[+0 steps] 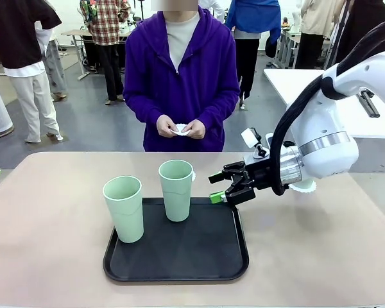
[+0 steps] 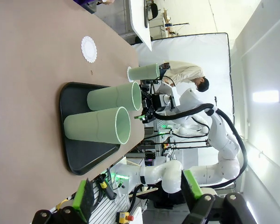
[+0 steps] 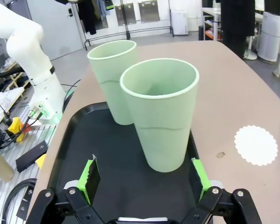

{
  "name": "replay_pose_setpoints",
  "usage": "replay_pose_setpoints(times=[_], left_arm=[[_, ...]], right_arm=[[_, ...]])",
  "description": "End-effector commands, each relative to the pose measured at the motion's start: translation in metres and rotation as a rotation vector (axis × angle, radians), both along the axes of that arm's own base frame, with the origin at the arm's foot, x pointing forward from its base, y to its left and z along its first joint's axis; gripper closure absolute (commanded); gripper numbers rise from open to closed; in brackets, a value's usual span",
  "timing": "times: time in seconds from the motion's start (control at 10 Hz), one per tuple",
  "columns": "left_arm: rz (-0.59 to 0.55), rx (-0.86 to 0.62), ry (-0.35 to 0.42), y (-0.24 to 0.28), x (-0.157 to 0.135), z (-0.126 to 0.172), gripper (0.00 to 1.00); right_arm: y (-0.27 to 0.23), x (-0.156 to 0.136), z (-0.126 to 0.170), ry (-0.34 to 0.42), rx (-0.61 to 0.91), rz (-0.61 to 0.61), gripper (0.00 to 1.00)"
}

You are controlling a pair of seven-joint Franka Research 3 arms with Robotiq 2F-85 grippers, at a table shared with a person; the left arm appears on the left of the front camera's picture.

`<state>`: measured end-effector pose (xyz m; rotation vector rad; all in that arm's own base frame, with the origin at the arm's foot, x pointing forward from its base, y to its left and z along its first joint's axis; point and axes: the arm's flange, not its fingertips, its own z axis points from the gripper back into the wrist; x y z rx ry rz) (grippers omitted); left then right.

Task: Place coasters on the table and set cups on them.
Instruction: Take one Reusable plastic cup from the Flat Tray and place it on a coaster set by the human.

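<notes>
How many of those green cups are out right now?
3. Two stand on the black tray: one cup at its left side, another cup farther back. The third cup stands on a coaster on the table beside the tray.

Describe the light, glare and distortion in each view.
Front view: soft even light, only faint shadows by the cups on the tray. Left wrist view: rolled sideways, a bright lamp glares. Right wrist view: the wide lens swells the near cup; no blur.
</notes>
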<state>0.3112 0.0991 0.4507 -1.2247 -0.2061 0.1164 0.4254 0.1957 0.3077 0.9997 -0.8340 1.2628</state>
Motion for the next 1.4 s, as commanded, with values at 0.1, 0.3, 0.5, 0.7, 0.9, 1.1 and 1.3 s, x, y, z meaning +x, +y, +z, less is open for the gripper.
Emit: replay_pose_setpoints(times=[0.1, 0.3, 0.5, 0.7, 0.9, 1.1, 1.3], left_arm=[[-0.002, -0.013, -0.017, 0.002, -0.001, 0.0, 0.0], [-0.002, -0.013, -0.017, 0.002, -0.001, 0.0, 0.0], [-0.002, -0.013, -0.017, 0.002, -0.001, 0.0, 0.0], [-0.002, -0.013, -0.017, 0.002, -0.001, 0.0, 0.0], [-0.002, -0.013, -0.017, 0.002, -0.001, 0.0, 0.0], [-0.002, -0.013, -0.017, 0.002, -0.001, 0.0, 0.0], [-0.002, -0.013, -0.017, 0.002, -0.001, 0.0, 0.0]], right_arm=[[0.023, 0.014, -0.014, -0.05, -0.036, -0.072, 0.0], [0.029, 0.023, -0.026, -0.046, -0.009, -0.053, 0.0], [0.031, 0.028, -0.037, -0.007, 0.076, -0.018, 0.0], [0.027, 0.025, -0.047, 0.021, 0.132, -0.008, 0.0], [0.024, 0.023, -0.05, 0.022, 0.151, -0.007, 0.0], [0.03, 0.021, -0.054, 0.031, 0.146, 0.018, 0.0], [0.038, 0.022, -0.063, 0.046, 0.132, 0.035, 0.0]])
